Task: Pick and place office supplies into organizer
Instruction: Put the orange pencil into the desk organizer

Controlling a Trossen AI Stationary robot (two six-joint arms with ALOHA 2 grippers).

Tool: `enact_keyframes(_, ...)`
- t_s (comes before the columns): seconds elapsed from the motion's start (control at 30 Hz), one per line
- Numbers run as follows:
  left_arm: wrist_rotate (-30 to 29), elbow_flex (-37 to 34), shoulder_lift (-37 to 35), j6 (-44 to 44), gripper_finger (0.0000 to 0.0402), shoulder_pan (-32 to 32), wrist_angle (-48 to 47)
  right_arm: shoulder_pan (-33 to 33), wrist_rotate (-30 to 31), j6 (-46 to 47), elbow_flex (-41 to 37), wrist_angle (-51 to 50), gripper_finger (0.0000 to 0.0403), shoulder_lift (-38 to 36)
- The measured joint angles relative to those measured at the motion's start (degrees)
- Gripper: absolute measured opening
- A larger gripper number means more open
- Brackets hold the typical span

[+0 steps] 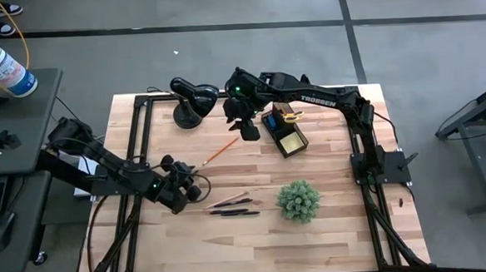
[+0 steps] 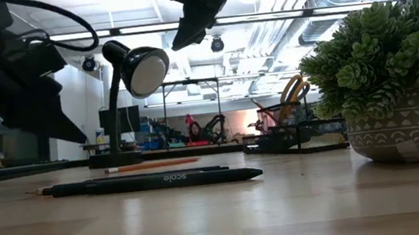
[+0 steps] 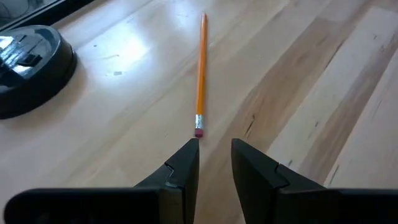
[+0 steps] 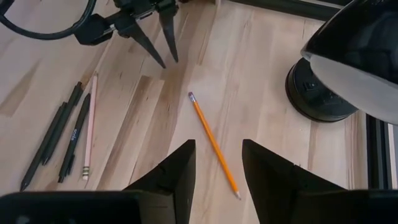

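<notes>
I am lining up on the orange pencil [image 3: 200, 74] lying loose on the tabletop [image 1: 339, 222] between my two arms: my left gripper [image 3: 214, 152] sits just short of its eraser end with fingers slightly parted and empty, and my right gripper [image 4: 217, 155] hangs above it, fingers spread, holding nothing. Next I judge one gripper must drop over the shaft, pinch it and carry it to the organizer [image 1: 283, 131] — scissors [image 2: 293, 90] already stand there. Left to move I count one orange pencil, one pale pencil [image 4: 90, 121] and three black pens [image 4: 62, 137].
</notes>
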Motion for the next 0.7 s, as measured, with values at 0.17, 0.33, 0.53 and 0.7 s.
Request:
enact_keyframes(0.17,-1.2,-1.6,2.6,0.2,0.0083,0.6,7.7,0.0,0.0,0.0,0.0,0.5,0.0129,0.0)
enact_keyframes(0.33,-0.3,-3.4,4.1,0.3,0.0083,3.0,10.3,0.1,0.0,0.0,0.0,0.5,0.0129,0.0)
enact_keyframes(0.53,3.1,-6.0,4.1,11.9,0.0083,6.6,21.8,0.1,-2.2,0.0,0.0,0.4,0.0128,0.0)
enact_keyframes(0.7,5.1,-6.9,4.0,20.3,0.0083,9.6,25.7,0.2,-3.3,0.2,0.0,0.4,0.0128,0.0)
